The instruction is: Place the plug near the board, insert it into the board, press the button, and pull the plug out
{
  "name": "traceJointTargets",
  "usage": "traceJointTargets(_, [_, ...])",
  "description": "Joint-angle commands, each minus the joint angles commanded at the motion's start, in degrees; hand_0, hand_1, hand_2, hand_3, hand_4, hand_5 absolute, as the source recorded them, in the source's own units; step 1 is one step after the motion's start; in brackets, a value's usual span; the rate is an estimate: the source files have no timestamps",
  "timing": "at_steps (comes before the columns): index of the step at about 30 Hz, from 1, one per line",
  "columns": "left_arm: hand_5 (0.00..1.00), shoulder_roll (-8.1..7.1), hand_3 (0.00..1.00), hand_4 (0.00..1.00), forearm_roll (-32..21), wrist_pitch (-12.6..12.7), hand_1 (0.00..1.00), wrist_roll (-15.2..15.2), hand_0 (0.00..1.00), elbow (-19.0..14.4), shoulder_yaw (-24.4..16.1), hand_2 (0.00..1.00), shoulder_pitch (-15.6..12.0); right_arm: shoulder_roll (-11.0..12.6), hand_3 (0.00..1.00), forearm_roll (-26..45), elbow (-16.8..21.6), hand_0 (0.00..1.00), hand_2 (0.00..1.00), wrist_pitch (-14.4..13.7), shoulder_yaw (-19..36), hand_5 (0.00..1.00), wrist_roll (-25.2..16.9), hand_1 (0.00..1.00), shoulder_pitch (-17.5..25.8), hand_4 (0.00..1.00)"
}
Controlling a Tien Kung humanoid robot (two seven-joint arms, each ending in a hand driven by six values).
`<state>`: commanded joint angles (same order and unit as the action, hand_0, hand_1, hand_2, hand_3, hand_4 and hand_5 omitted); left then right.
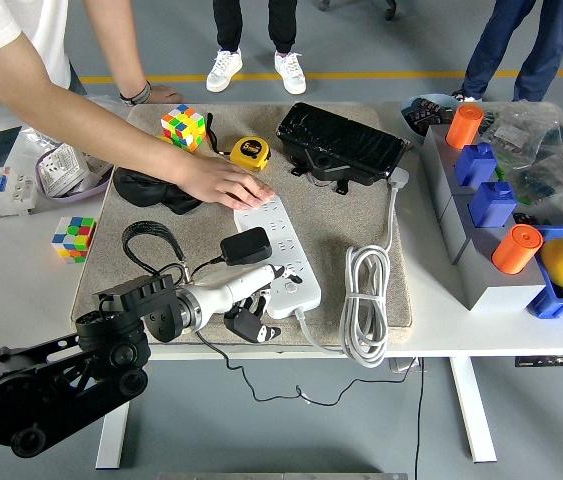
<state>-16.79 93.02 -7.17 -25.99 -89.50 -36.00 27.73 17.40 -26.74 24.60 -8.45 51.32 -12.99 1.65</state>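
Head view: plug sits in power strip; left hand, fingers curled empty, lifts away from the button; pulling out remains.

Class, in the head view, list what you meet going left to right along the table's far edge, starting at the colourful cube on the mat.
Multicoloured cube → yellow tape measure → black case → upper orange cylinder.

Glossy white plastic board lies on rough beige cloth mat.
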Motion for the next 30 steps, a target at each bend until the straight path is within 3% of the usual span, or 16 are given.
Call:
traceJointTargets(3, [0.002,-0.18,0.868,0.717,-2.2,2.4,0.113,3.2,0.06,0.3,-0.8,0.181,-0.6,-0.1,0.545,0.0,-0.1,0.598,0.543,0.0,-0.1,0.214,0.0,0.592,0.0,0.782])
traceJointTargets(7, [0.034,0.06,0.837,0.708,-5.6,8.0,0.094,9.5,0.064,1.8,-1.2,0.179,-1.6,-0.3,0.545,0.1,-0.1,0.599,0.543,0.0,-0.2,0.214,0.1,0.592,-0.1,0.782])
traceJointTargets(9, [0.034,0.37,0.837,0.708,-8.7,12.3,0.094,14.1,0.064,3.0,-1.2,0.179,-2.2,-0.4,0.545,0.1,-0.1,0.599,0.543,0.0,-0.2,0.214,0.1,0.592,-0.1,0.782])
traceJointTargets(10, [0.188,0.48,0.701,0.795,-10.2,14.2,0.165,16.3,0.151,3.5,-1.1,0.28,-2.4,-0.4,0.545,0.1,-0.1,0.598,0.543,0.0,-0.3,0.214,0.1,0.592,-0.1,0.782])
traceJointTargets(14, [0.188,1.0,0.701,0.795,-16.2,20.0,0.165,23.7,0.151,5.5,-0.8,0.28,-3.0,-0.4,0.545,0.1,-0.2,0.598,0.543,0.0,-0.2,0.214,0.0,0.592,-0.2,0.782])
traceJointTargets(15, [0.188,1.13,0.701,0.795,-17.7,20.9,0.165,25.2,0.151,6.0,-0.7,0.28,-3.2,-0.4,0.545,0.1,-0.2,0.598,0.543,0.0,-0.2,0.214,0.0,0.592,-0.2,0.782])
traceJointTargets(16, [0.447,1.24,0.637,0.887,-19.0,21.6,0.52,26.5,0.389,6.5,-0.6,0.538,-3.3,-0.4,0.545,0.1,-0.2,0.6,0.543,0.0,-0.2,0.213,0.0,0.591,-0.2,0.782])
traceJointTargets(21, [0.447,2.02,0.637,0.887,-25.3,24.2,0.52,31.1,0.389,8.6,-0.3,0.538,-4.4,-0.4,0.545,0.1,-0.2,0.6,0.543,0.0,-0.2,0.213,0.0,0.591,-0.2,0.782])
traceJointTargets(22, [0.475,2.08,0.638,0.896,-25.7,24.5,0.674,31.2,0.663,8.8,-0.3,0.65,-4.5,-0.4,0.546,0.1,-0.2,0.6,0.543,0.0,-0.2,0.214,0.0,0.592,-0.2,0.782])
traceJointTargets(27, [0.475,2.9,0.638,0.896,-33.2,26.6,0.674,36.2,0.663,10.1,-0.1,0.65,-5.6,-0.5,0.546,0.1,-0.3,0.6,0.543,0.0,-0.3,0.214,0.1,0.592,-0.2,0.782])
traceJointTargets(28, [0.54,2.96,0.745,0.918,-34.1,26.7,0.784,36.9,0.786,10.2,-0.1,0.777,-5.8,-0.5,0.545,0.2,-0.3,0.599,0.543,0.0,-0.3,0.214,0.1,0.592,-0.2,0.781])
traceJointTargets(30, [0.54,3.02,0.745,0.918,-35.9,27.2,0.784,39.2,0.786,10.4,0.0,0.777,-5.9,-0.5,0.545,0.2,-0.4,0.599,0.543,0.0,-0.4,0.214,0.1,0.592,-0.3,0.781])
